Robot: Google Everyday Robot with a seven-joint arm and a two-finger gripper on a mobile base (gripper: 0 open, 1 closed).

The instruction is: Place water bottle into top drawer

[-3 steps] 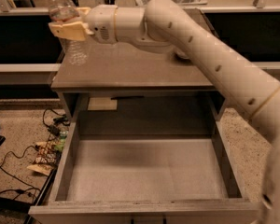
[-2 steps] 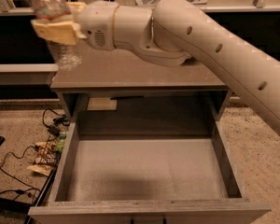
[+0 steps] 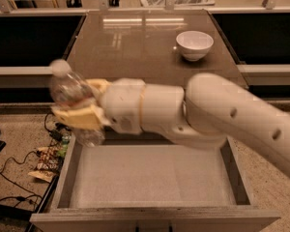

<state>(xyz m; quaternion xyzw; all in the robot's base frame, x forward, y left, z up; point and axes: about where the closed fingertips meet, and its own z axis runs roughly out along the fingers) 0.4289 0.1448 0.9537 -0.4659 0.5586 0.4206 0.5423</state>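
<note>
My gripper (image 3: 82,105) is shut on the water bottle (image 3: 72,98), a clear ribbed bottle with a white cap, held tilted with the cap up and left. It hangs in the air above the left wall of the open top drawer (image 3: 150,175), near the drawer's back left corner. The drawer is pulled out and its flat grey textured bottom is bare. My white arm (image 3: 222,120) reaches in from the right and hides the drawer's back wall and the front edge of the cabinet top.
A white bowl (image 3: 194,44) stands on the glossy brown cabinet top (image 3: 130,47) at the back right. Cables and small clutter (image 3: 46,161) lie on the floor left of the drawer. A dark shelf opening flanks each side.
The gripper has carried the bottle from the cabinet top's left edge forward and down to above the drawer's left side. The arm has moved lower, uncovering the cabinet top and bowl.
</note>
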